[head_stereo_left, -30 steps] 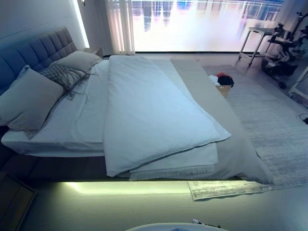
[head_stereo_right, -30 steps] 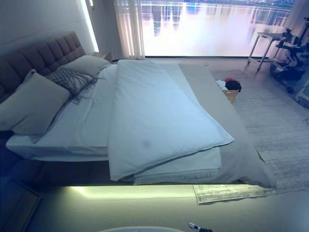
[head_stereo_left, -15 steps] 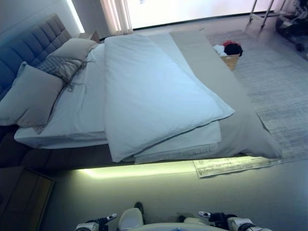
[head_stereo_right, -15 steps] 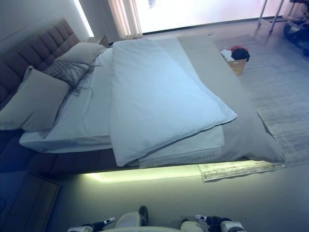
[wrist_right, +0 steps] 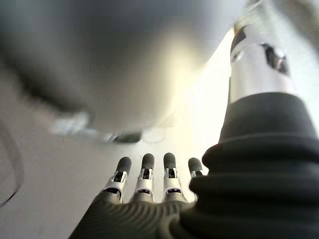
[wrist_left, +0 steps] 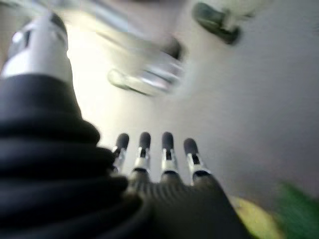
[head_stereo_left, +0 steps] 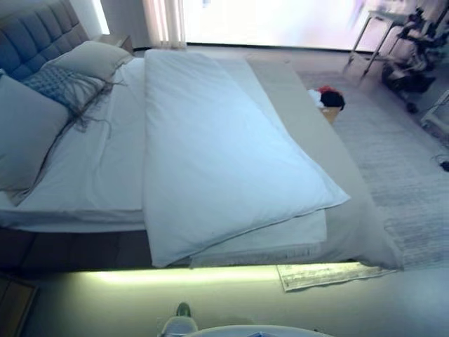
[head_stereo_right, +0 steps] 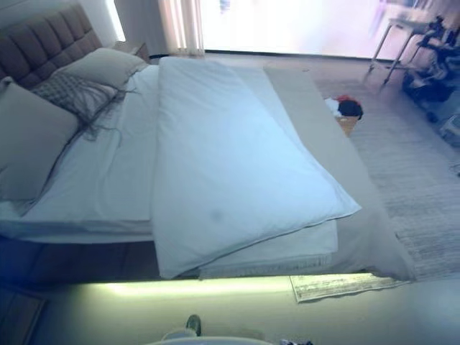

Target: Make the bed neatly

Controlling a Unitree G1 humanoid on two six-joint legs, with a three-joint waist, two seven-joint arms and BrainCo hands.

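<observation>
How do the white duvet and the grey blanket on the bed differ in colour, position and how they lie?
The white duvet is pale and thick; the grey blanket is darker and thin. The duvet lies folded over the middle of the bed, on top; the blanket lies flat underneath, along the foot side, and its corner hangs down toward the floor. Both run the same way across the bed, and neither hand touches them.

Neither hand shows in the head views; both appear only in their own wrist views. Left hand (wrist_left: 164,189): fingers (wrist_left: 167,144) straight, side by side in a row, thumb apart from them, nothing between or beneath them. Right hand (wrist_right: 144,199): fingers (wrist_right: 148,164) likewise extended and level, thumb standing apart, holding nothing. Both hands moving.
</observation>
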